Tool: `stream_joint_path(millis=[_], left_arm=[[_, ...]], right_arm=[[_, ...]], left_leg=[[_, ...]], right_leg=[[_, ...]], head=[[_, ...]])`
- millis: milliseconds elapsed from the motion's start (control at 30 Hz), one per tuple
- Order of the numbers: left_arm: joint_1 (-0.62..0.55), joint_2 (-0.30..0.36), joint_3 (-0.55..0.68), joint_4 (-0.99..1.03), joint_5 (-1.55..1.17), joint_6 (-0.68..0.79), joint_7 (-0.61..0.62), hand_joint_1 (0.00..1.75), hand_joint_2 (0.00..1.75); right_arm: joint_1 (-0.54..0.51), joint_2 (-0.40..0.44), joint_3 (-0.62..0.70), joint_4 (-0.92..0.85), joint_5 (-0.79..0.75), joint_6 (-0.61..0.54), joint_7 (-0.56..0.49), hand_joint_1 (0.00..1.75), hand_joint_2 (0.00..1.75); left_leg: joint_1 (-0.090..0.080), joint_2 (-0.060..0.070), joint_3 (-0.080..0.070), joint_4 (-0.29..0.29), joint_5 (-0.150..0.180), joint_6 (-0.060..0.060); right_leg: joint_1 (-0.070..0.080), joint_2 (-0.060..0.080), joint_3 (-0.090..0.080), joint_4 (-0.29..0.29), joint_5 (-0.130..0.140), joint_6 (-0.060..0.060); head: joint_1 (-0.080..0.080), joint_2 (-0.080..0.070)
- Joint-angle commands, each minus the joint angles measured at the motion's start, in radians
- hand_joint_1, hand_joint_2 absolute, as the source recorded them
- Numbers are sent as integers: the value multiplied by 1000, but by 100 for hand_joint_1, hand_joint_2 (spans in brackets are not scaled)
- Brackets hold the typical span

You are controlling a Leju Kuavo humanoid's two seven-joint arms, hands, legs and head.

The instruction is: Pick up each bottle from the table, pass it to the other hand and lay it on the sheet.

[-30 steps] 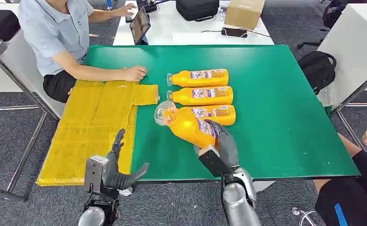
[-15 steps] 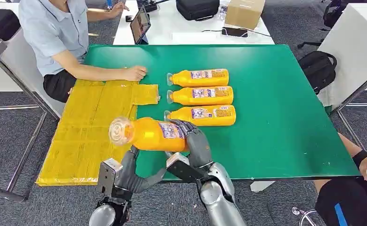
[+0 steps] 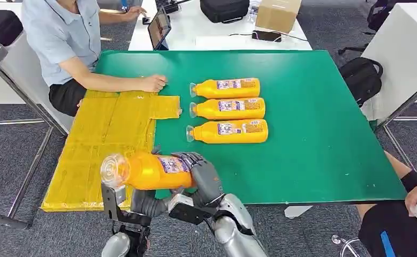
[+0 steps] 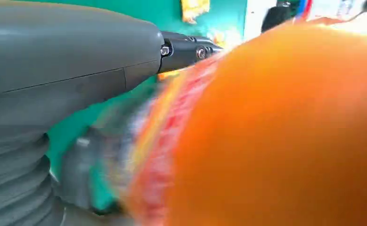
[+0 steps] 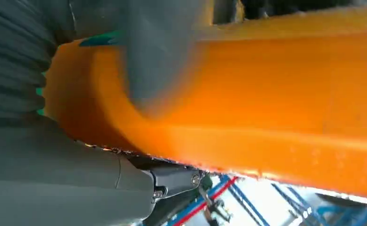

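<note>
My right hand (image 3: 203, 179) grips the carried bottle (image 3: 147, 170) around its base end, fingers closed over the labelled section, with the bottle held horizontal and its cap pointing toward 9 o'clock. Over the last second I have swung it from beside the row of bottles at centre down and across to the near edge of the counter (image 3: 324, 128), at roughly 7 o'clock in the head view. My left hand (image 3: 142, 202) is now close beside the bottle body; whether its fingers have closed on it I cannot tell, as the bottle hides them and the left wrist view is blurred. In my judgement the handover is now at the transfer point. The sheet (image 3: 104, 139) lies just beyond at 10 o'clock, bare. Three bottles (image 3: 227, 109) remain lying in a row on the counter, just beside the sheet.
</note>
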Motion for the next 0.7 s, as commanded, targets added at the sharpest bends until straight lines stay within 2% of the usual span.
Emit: stream_joint_path(millis=[33,433,467,500,600,633,700], left_arm=[[6,-22,-3,-27,101,-62,-2,0,175],[-42,-22,-2,69,113,-72,30,0,175],[-50,-22,-14,92,72,-55,34,154,175],[-48,-22,-19,95,78,-68,31,175,175],[-39,-22,-28,94,91,-91,27,175,175],[-39,-22,-29,95,95,-94,28,175,175],[-39,-22,-29,95,95,-94,28,175,175]], right_arm=[[49,8,12,128,12,-2,-9,175,175],[55,9,5,119,34,-6,-13,175,175],[62,9,17,100,37,-6,-13,175,175],[64,9,22,88,36,0,-12,175,175],[68,9,39,68,27,8,-6,173,175],[68,9,42,65,18,9,-5,154,175],[68,9,42,65,18,9,-5,154,175]], left_leg=[[0,-2,3,-1,-1,2],[0,-3,1,-1,0,1],[0,-3,2,-2,0,2],[0,-3,1,-1,0,1],[0,-4,2,-2,0,2],[0,-3,1,-1,0,1],[0,-2,1,-1,0,1]], right_leg=[[0,-3,4,-1,-1,-2],[0,-4,2,-1,-1,-2],[1,-5,4,-2,-1,-2],[0,-4,1,-1,-1,-2],[1,-5,3,-2,-2,-2],[0,-4,1,-1,-1,-2],[1,-4,1,-1,-1,-2]], head=[[0,0],[0,0],[0,0],[0,0],[0,0],[0,0],[0,0]])
